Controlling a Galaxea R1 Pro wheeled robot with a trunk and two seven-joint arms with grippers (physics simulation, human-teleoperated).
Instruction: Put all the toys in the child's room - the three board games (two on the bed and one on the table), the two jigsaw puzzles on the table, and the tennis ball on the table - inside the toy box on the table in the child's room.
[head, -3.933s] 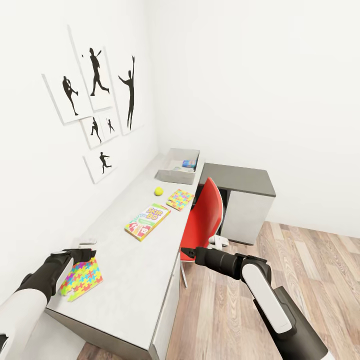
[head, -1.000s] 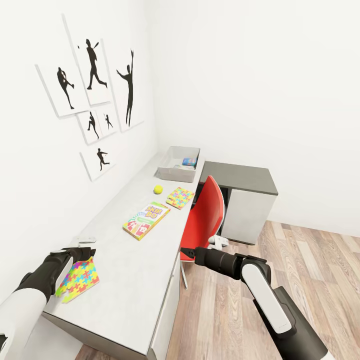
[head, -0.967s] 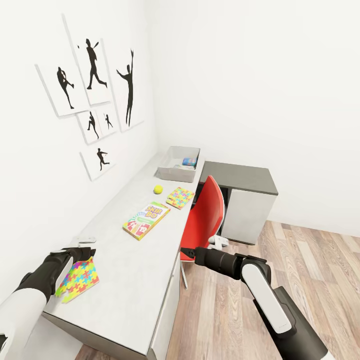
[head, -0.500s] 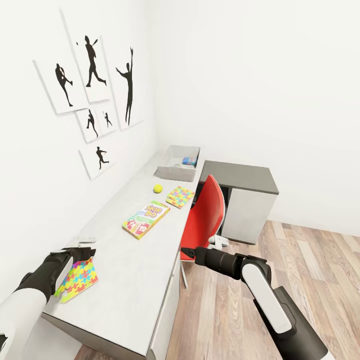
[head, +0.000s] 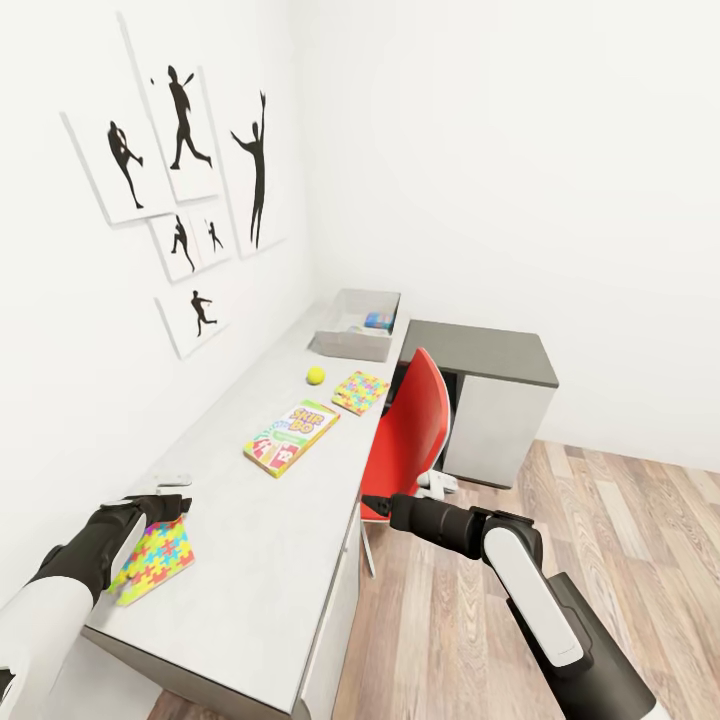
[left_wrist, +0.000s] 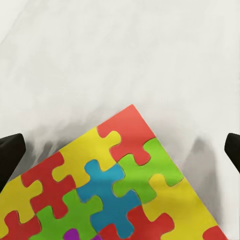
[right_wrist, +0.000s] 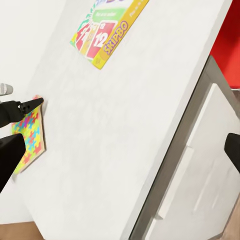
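Fingers of the left gripper (head: 160, 508) are spread and sit over the near jigsaw puzzle (head: 155, 559), which lies flat on the counter (head: 260, 520); in the left wrist view one corner of the puzzle (left_wrist: 110, 185) points forward between the two dark fingertips (left_wrist: 10, 155), neither touching it. We judge the left arm nearer. Fingers of the right gripper (head: 372, 504) hang off the counter's edge, also apart. The toy box (head: 355, 325) stands at the counter's far end, well apart, beyond the SKIP-BO game (head: 290, 437).
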